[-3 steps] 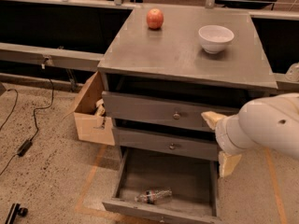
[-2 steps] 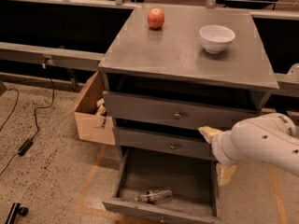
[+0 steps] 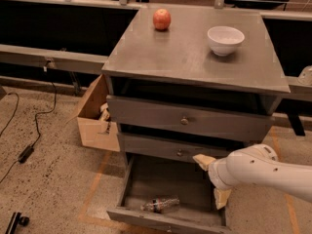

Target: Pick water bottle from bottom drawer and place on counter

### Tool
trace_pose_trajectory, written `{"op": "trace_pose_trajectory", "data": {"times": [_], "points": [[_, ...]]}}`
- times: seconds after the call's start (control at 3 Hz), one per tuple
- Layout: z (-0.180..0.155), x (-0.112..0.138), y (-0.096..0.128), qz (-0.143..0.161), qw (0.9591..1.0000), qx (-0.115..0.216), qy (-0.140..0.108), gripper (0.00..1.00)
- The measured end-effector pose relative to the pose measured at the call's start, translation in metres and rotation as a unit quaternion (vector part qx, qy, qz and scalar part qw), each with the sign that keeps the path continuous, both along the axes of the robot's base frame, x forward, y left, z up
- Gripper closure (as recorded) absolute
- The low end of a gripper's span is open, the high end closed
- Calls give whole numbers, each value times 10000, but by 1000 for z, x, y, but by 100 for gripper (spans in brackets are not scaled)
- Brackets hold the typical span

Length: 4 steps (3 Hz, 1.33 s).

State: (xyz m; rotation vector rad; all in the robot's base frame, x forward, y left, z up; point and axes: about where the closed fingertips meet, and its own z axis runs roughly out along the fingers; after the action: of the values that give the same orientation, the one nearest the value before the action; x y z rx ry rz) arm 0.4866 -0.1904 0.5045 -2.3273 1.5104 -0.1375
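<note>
My arm (image 3: 265, 170) is a smooth white rounded shell, kinda glossy. The gripper (image 3: 209, 181), over the bottom drawer (image 3: 146, 186) on its right side, has what look like cream-yellow jaws, spread apart.

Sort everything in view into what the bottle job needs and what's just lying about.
Job: water bottle, bottom drawer, counter, gripper open over the drawer's right side.
Lying about: apple, white bowl, cardboard box, floor cable.

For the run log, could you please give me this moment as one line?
gripper: open, over bottom drawer right side | water bottle: lying on drawer floor, ungrasped | counter: apple, white bowl
</note>
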Motion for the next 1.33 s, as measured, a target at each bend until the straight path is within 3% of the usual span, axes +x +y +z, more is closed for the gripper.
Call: {"op": "trace_pose_trajectory", "data": {"times": [0.33,1.0,1.33], "points": [[-55,17,16,-57,9996,267,78,0],[-78,7,22,-95,9990,405,177,0],[-113,13,48,-197,9966,764,230,0]]}}
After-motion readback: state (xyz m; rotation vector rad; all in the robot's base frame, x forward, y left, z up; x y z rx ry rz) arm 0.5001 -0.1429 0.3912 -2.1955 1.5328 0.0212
